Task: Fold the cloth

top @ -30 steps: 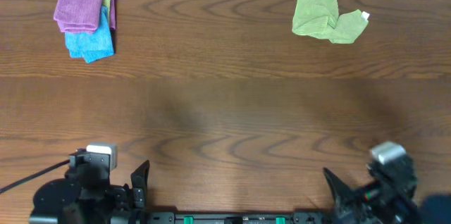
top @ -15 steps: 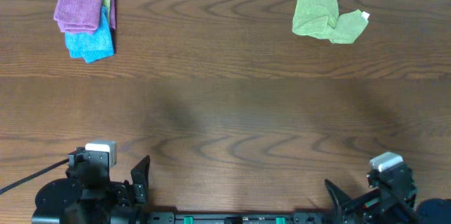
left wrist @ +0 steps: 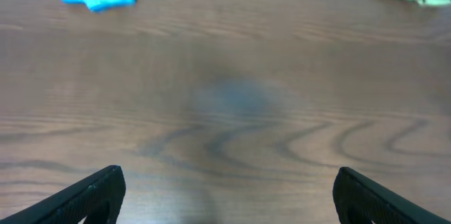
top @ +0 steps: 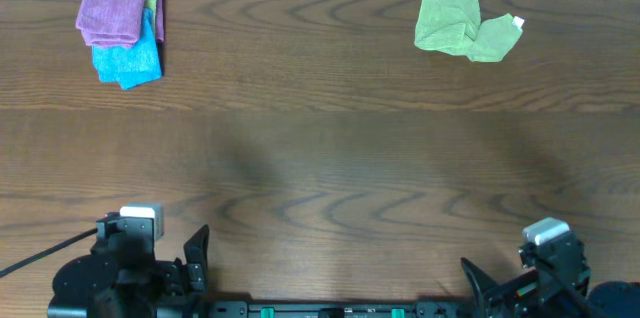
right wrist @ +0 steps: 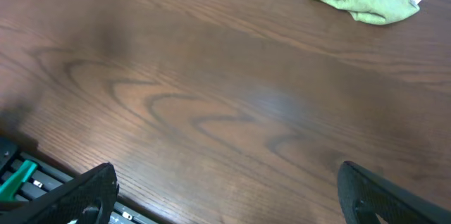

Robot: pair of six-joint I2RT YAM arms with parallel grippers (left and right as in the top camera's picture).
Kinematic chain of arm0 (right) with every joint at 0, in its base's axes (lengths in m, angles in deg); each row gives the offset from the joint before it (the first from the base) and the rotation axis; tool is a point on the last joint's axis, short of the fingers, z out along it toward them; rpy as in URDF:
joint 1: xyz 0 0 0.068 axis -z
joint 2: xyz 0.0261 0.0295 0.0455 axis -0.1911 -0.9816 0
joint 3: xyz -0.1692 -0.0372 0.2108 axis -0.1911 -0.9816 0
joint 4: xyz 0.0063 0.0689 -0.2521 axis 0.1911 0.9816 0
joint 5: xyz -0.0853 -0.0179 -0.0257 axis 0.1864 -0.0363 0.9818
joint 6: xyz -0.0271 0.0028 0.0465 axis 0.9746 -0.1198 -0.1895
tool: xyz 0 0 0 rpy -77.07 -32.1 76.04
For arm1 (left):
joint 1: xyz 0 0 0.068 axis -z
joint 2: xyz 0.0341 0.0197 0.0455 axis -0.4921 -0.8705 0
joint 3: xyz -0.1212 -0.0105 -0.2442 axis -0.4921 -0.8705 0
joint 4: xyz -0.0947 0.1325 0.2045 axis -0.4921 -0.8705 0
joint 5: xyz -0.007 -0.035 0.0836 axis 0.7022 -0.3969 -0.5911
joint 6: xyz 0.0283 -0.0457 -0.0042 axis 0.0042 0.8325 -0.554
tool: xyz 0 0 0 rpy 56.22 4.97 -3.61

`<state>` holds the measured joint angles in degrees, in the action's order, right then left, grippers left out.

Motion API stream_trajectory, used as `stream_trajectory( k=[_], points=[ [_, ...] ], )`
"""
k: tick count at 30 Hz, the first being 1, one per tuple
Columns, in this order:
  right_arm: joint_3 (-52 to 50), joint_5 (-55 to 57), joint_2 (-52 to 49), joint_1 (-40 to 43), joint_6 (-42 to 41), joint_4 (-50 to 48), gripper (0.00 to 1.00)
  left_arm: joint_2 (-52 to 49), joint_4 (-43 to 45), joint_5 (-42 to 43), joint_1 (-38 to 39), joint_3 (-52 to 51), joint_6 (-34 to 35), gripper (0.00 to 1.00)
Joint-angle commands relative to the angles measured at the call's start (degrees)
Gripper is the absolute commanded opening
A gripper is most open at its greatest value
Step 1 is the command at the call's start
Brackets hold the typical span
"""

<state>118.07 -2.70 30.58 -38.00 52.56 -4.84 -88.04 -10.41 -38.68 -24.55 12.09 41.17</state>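
4 cloths on the table point(top: 320, 158), all along the far edge.

Purple cloth point(top: 110, 13): far-left corner, folded into a compact rectangle, lying on top of the blue cloth point(top: 130, 60). The blue one sticks out from under it on the near side. A thin strip of green fabric shows at the purple one's right edge; it belongs to a second green cloth in the stack.

Green cloth point(top: 462, 23): far right, crumpled and loose, small white tag point(top: 518, 23) at its right end. Well apart from the purple/blue stack.

Left gripper point(left wrist: 229, 192): jaws spread wide, holding nothing, only bare wood between the fingers. Sits at the near edge, left side. Its wrist view catches the blue cloth top left and the green cloth top right; the purple cloth is out of that frame.

Right gripper point(right wrist: 229, 192): same state, jaws wide, holding nothing. Near edge, right side. Its wrist view has the green cloth with its tag top right, and a black rail point(right wrist: 21, 175) with green parts in the lower-left corner.

Both grippers are well apart from every cloth; neither touches the purple cloth.
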Motion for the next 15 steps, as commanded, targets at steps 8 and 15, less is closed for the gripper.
stream_trajectory(
  k=[8,15],
  points=[
    [-0.3,-0.2,-0.2,-0.4,-0.5,0.0,0.99,12.0,15.9,-7.1,0.3,-17.4,-0.8,0.95],
    [-0.3,-0.2,-0.2,-0.4,-0.5,0.0,0.99,16.9,25.6,-7.1,0.3,-29.1,-1.9,0.96]
  ],
)
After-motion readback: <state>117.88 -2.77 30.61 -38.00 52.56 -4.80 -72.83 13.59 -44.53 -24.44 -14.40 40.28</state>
